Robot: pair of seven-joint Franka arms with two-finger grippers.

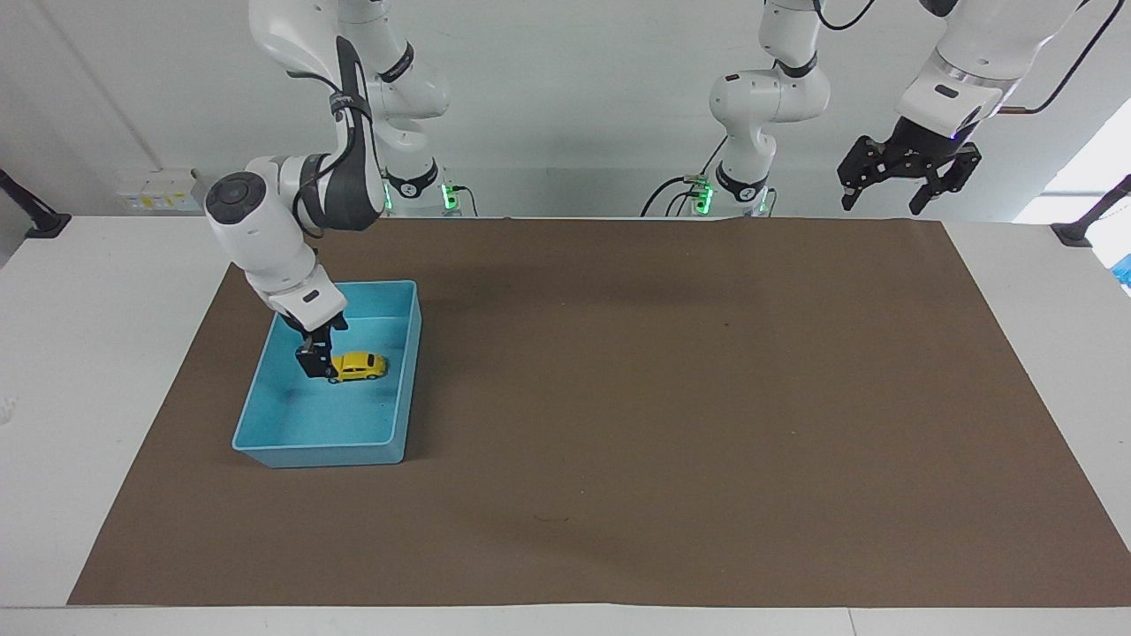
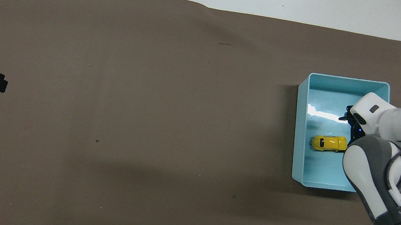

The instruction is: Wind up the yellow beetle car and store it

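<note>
The right gripper [image 1: 312, 364] is rising above the blue tray [image 1: 402, 415], just beside the end of the yellow beetle car [image 1: 357, 366] that points toward the right arm's edge of the counter [image 1: 97, 291]. It has no hold on the toy, and its jaws stand fully open. The car sits on its wheels on the tray floor, lying crosswise and about midway along the tray's length, apart from every wall; from overhead its whole body [image 2: 329, 143] shows clear of the arm, which fits a toy that has been set down rather than one being carried. To my eye the storing is all but done, and what remains is for that arm to finish lifting clear of the car and the tray's rim. The tray itself lies on the brown mat [image 1: 671, 397] toward the right arm's end of the counter, well within that arm's reach, which is likely why it does the placing. The left gripper [image 1: 908, 172] waits high over the corner of the counter at the left arm's base, its jaws spread wide and holding nothing, well out of the way.
</note>
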